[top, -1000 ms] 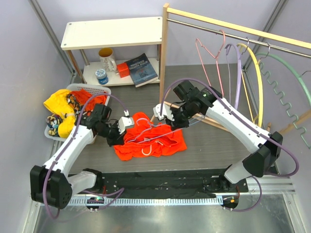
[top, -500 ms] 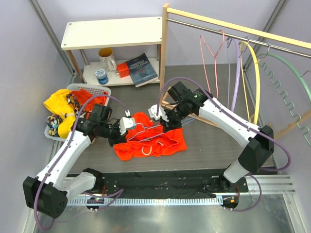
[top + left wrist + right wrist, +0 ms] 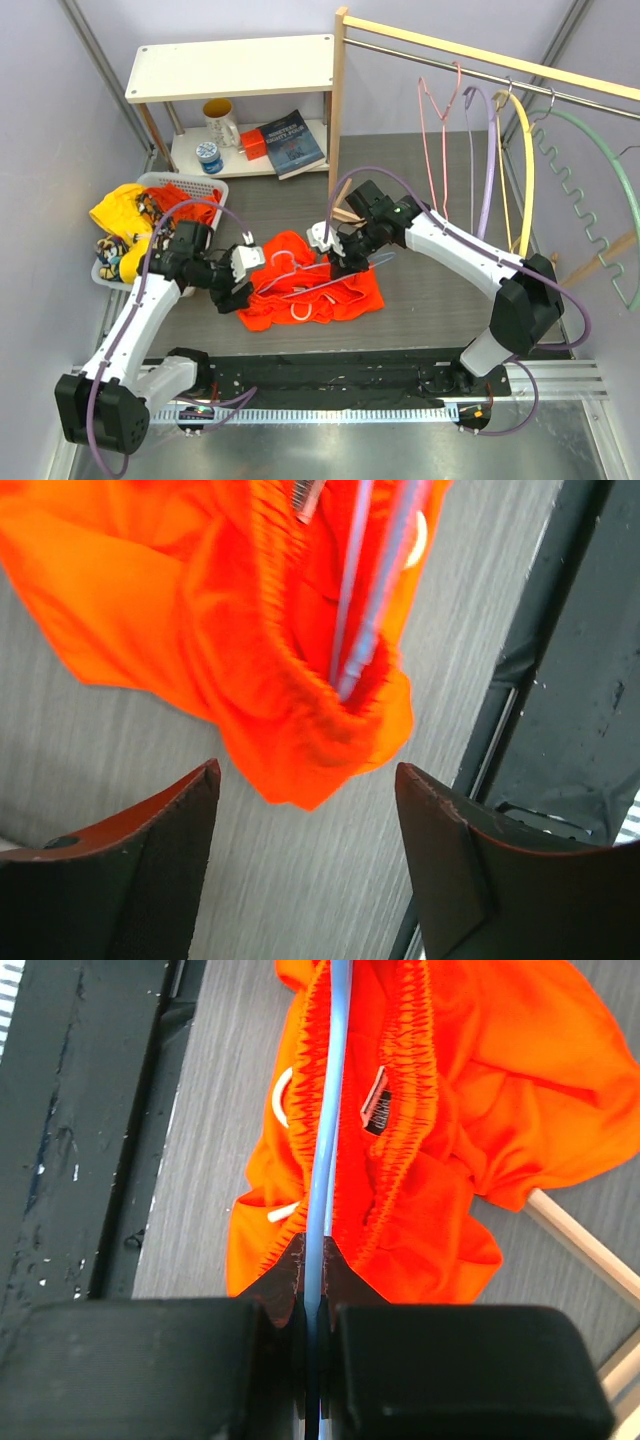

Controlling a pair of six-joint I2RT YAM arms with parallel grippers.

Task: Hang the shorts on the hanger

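Note:
The orange shorts [image 3: 335, 300] lie crumpled on the grey table between both arms, white drawstring toward the front. The light-blue hanger [image 3: 352, 270] lies across them, its wires running inside the waistband. My right gripper [image 3: 338, 264] is shut on the hanger wire [image 3: 328, 1110] at the far edge of the shorts [image 3: 470, 1090]. My left gripper [image 3: 238, 293] is open and empty just off the shorts' left end. In the left wrist view its gripper [image 3: 305, 815] frames bare table below the shorts [image 3: 230, 650], with the hanger [image 3: 358, 610] poking into the fabric.
A white basket [image 3: 205, 184] with a yellow garment and a patterned cloth stands at the left. A shelf [image 3: 230, 65] with a mug and book is behind. Pink, lilac, yellow and green hangers hang on the rail [image 3: 480, 70]. A wooden bar [image 3: 585, 1250] lies by the shorts.
My left gripper has drawn back leftward and toward the front, off the shorts. My right gripper has shifted left and lower with the hanger, pushing it further across the shorts.

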